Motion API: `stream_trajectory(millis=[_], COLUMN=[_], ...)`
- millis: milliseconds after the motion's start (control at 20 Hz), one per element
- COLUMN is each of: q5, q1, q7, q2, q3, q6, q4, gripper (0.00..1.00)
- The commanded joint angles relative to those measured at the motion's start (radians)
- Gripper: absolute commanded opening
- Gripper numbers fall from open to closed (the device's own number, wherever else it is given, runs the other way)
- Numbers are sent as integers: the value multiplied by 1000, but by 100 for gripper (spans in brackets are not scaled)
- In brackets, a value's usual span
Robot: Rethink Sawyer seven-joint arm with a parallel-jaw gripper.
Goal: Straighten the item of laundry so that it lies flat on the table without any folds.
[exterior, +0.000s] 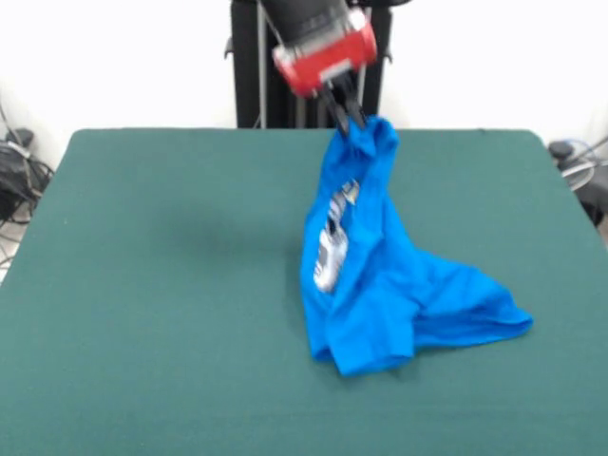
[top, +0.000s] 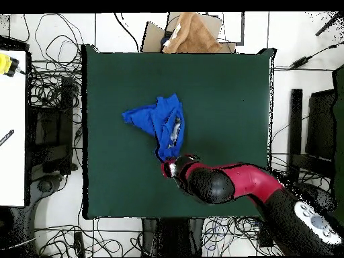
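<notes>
The gripper (exterior: 351, 116) pinches the top of the blue shirt (exterior: 380, 285) and holds it up. The shirt's bottom lies crumpled mid-table (exterior: 142, 285).

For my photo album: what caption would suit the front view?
Red gripper lifts a blue T-shirt by one end, its lower part still crumpled on the green table.

The shirt (exterior: 380, 285) sits near the middle of the table (exterior: 142, 285) — its lower part spread on the surface, its top drawn up off it. The gripper (exterior: 348, 112) pinches that raised top, toward the table's robot-side edge. In the overhead view, cardboard (top: 191, 33) lies just beyond the opposite edge.
</notes>
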Motion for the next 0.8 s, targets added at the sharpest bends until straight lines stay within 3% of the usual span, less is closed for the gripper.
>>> stream_trajectory(millis=[50, 450, 800], q5=[118, 108, -25], q1=[-182, -267, -233], q7=[-64, -126, -151], q2=[-260, -257, -142], q3=[248, 277, 187], q6=[104, 216, 229], q4=[247, 233, 141], gripper=[0, 0, 0])
